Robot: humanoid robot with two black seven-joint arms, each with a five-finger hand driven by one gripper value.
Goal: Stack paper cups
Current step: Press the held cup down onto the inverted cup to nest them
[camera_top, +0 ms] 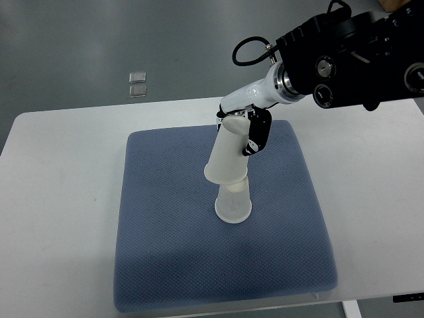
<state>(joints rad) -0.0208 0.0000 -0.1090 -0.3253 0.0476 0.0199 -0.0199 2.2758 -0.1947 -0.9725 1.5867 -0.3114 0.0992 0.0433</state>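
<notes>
Here's the held paper cup [227, 156], white, mouth down and tilted, its rim hanging right over the base of the lower paper cup [234, 203] and overlapping it from this angle; whether the two actually touch, I can't tell. That lower cup stands upside down near the middle of the blue-grey pad [165, 245], wide rim on the fabric. The right hand [246, 127] has the upper cup clamped by its narrow end, black fingers [257, 136] wrapped down the cup's right side, white casing over the top. The right arm [351, 59] comes in from the top right corner, white wrist segment first, then a bulky black housing with round silver fittings and a looped black cable [248, 52] curling off it. No left arm showing anywhere.

The pad is a dimpled, woven-looking cushion with rounded corners, sitting square on a white table [59, 199] and covering only the middle of it; a soft shadow falls on the pad below the cups. The table's far edge runs across the upper part of the view, and beyond it lies plain grey floor [79, 40], with two small pale square tiles [137, 84] lying one above the other on the floor just past the table edge
</notes>
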